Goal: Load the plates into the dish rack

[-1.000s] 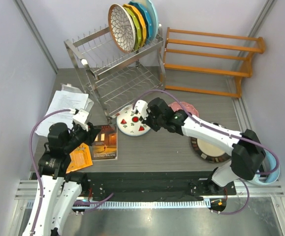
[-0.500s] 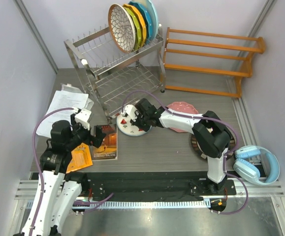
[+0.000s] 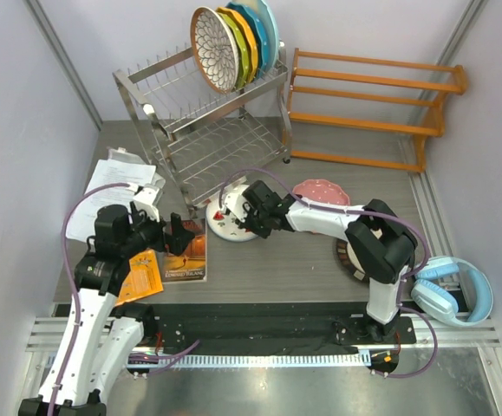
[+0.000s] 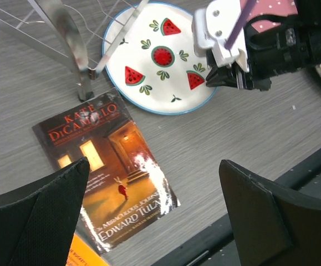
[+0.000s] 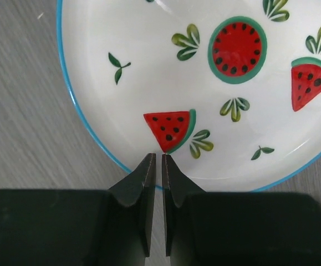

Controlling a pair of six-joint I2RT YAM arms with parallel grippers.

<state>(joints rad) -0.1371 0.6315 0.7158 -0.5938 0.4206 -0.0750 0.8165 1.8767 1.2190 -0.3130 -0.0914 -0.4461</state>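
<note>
Right gripper (image 5: 158, 158) at the rim of the watermelon plate (image 5: 204, 100).
Its nearly closed fingers (image 5: 141, 194) are shown only by its wrist view; the left gripper (image 4: 153, 165) is spread wide over a book (image 4: 110, 166).

A robotics lab cell, not a home: bare white panels (image 3: 8, 130) in aluminium framing (image 3: 60, 56) wall in the grey counter (image 3: 320, 269), two cabled arms (image 3: 381, 251) are bolted along its near edge, with a book (image 3: 185, 251) and headphones (image 3: 454, 295) lying about.
</note>
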